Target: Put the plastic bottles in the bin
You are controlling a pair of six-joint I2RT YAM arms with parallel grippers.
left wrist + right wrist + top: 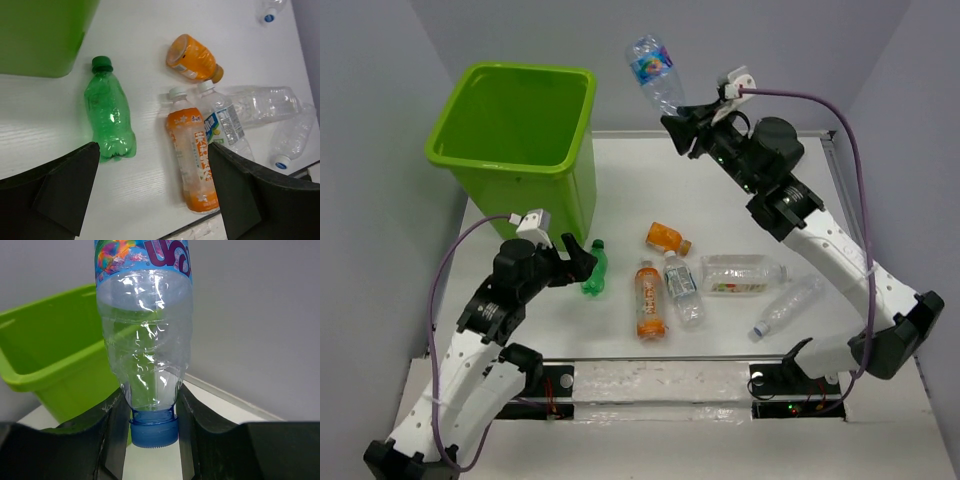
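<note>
Plastic bottles lie mostly on the white desk (640, 180): a green bottle (594, 268) (110, 117) near the lime-green bin (520, 205), with an orange-labelled bottle (649, 300), a small orange bottle (666, 238) and three clear bottles (740, 273) clustered to its right. One blue-labelled bottle (655, 72) (145, 340) hangs cap-down in the air just right of the bin's rim, the right jaws clamped on its neck above the blue cap. The left jaws gape wide and empty over the green bottle's base.

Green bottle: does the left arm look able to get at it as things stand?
Probably yes. The left tool is open just short of the green bottle, nothing lies on it, and the bin and orange-labelled bottle sit apart from it.
</note>
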